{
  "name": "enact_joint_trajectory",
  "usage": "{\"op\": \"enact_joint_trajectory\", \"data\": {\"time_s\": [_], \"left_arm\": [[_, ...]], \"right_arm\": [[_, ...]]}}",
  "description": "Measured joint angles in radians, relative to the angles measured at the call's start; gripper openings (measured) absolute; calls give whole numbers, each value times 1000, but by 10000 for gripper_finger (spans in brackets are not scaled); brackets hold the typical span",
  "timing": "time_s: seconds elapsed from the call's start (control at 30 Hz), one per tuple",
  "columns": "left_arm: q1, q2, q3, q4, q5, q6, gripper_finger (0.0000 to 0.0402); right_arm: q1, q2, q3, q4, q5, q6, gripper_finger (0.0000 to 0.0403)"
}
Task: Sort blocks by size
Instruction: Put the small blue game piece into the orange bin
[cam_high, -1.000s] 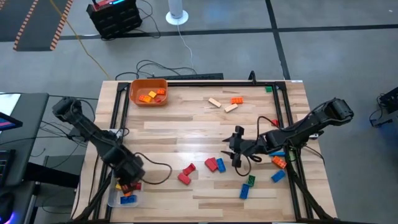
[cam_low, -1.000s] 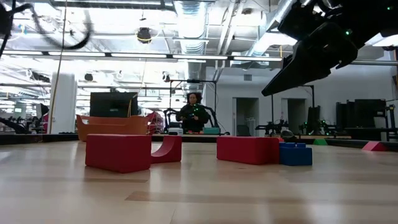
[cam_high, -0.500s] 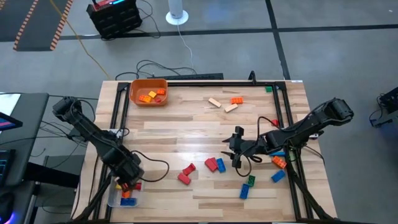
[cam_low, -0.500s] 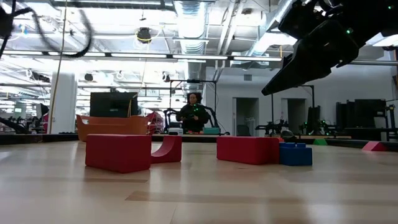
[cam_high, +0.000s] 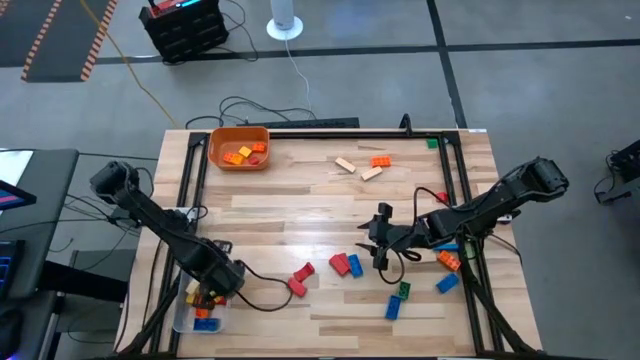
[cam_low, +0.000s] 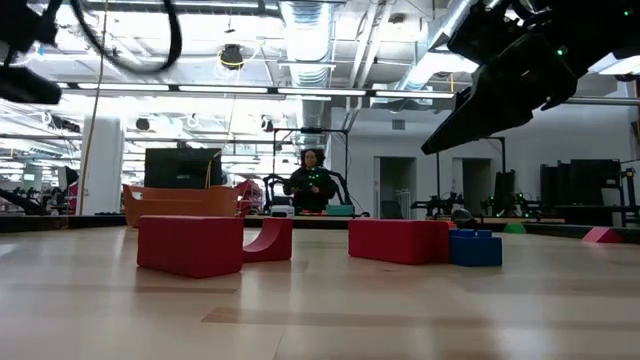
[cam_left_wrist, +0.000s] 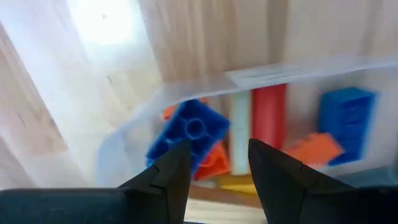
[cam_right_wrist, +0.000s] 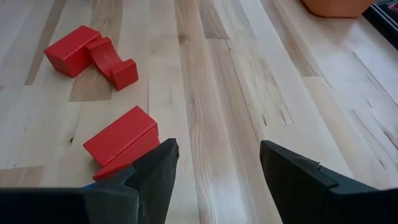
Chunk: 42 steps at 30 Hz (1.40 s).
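At the table's left near corner, the clear plastic tub (cam_high: 182, 318) is seen to hold several sorted blocks, among them a blue brick (cam_left_wrist: 189, 129), a red one (cam_left_wrist: 269, 117) and an orange one (cam_left_wrist: 314, 148). The left gripper (cam_high: 224, 281) hangs just over the tub; its fingers are parted with nothing between them, so it is judged released. At the far left, the orange bin (cam_high: 222, 140) holds a few orange and yellow blocks (cam_high: 245, 153).

Near the table's middle, red blocks (cam_high: 300, 278) lie loose, and two tan blocks (cam_high: 358, 168) and an orange brick (cam_high: 380, 160) lie at the far side. The right gripper (cam_high: 377, 240) hovers spread and empty beside a red block (cam_right_wrist: 121, 142). Further right, green and blue bricks (cam_high: 397, 299) and an orange one (cam_high: 447, 261) are left near the right rail.

The sorting is judged partly done: both containers are started, while about a dozen blocks are left on the table.
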Motion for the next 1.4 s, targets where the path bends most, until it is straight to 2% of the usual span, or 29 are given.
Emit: {"op": "enact_joint_trajectory", "data": {"time_s": [0.27, 0.53, 0.63, 0.87, 0.97, 1.2, 1.4], "left_arm": [[-4, 149, 14, -69, -7, 62, 155], [-10, 197, 20, -72, -10, 97, 150], [-10, 192, 20, -55, -12, 95, 127], [-10, 191, 28, -17, -30, 91, 34], [-10, 191, 28, 4, -38, 91, 7], [-10, 186, 28, -10, -32, 90, 1], [3, 107, 28, -68, -29, 23, 0]], "right_arm": [[0, 0, 0, 0, 0, 1, 260], [0, 0, 0, 0, 0, 1, 260], [0, 0, 0, 0, 0, 1, 260], [0, 0, 0, 0, 0, 1, 260], [0, 0, 0, -2, 0, 2, 260], [0, 0, 0, -3, 0, 2, 260], [0, 0, 0, -2, 0, 2, 260]]}}
